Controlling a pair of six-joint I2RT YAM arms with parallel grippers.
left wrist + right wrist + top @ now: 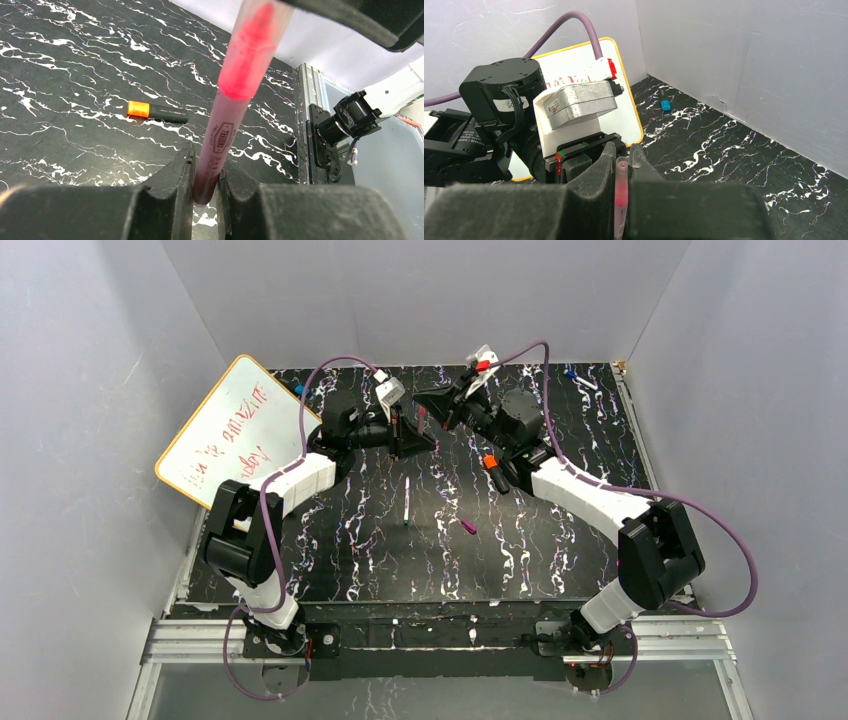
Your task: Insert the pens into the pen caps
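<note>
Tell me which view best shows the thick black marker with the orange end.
Left wrist: the thick black marker with the orange end lies whole, close and unobstructed. Top external shows that marker tiny; right wrist misses it.

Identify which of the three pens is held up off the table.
The thin pink pen, gripped by the left hand; the black orange-ended pen and the whitish pen both lie flat on the tabletop.

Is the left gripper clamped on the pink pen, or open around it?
The left gripper is shut: its fingers press both sides of the pink pen, no gap.
</note>
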